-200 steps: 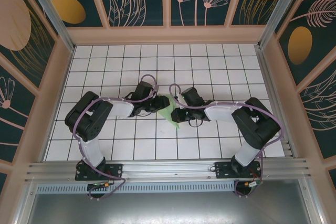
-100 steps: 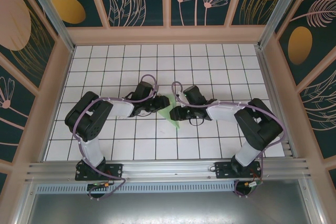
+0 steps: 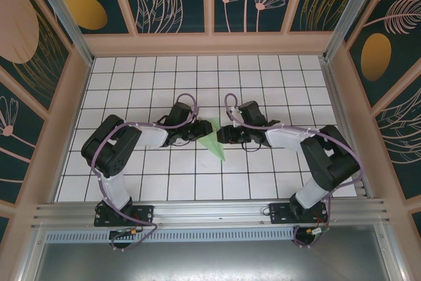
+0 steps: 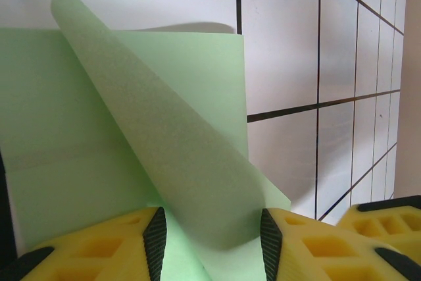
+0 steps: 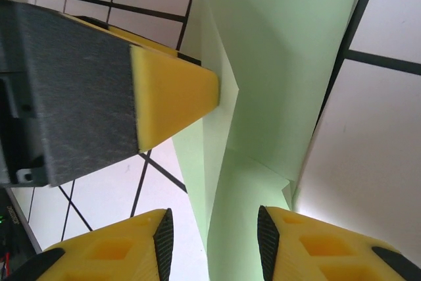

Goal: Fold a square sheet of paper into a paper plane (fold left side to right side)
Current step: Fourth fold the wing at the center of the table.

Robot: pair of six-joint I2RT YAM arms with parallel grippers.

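Note:
The square sheet of paper (image 3: 216,141), pale green, lies folded into a narrow pointed shape at the middle of the tiled floor, its tip toward the near edge. My left gripper (image 3: 201,131) is at its left edge. In the left wrist view the paper (image 4: 131,129) has a raised flap standing between the parted jaws of the left gripper (image 4: 212,245). My right gripper (image 3: 224,135) is at the paper's right side. In the right wrist view it is open (image 5: 214,245), with the creased paper (image 5: 276,64) lying loose between its fingers. A left fingertip (image 5: 174,93) touches the paper's edge.
The white tiled floor (image 3: 151,83) is walled by wooden panels (image 3: 66,116) on three sides. An aluminium rail (image 3: 210,212) runs along the near edge by the arm bases. Purple cables loop over both arms.
My right gripper has opened off the paper and drawn back a little upward and farther away. More of the paper shows. The left gripper has stayed put.

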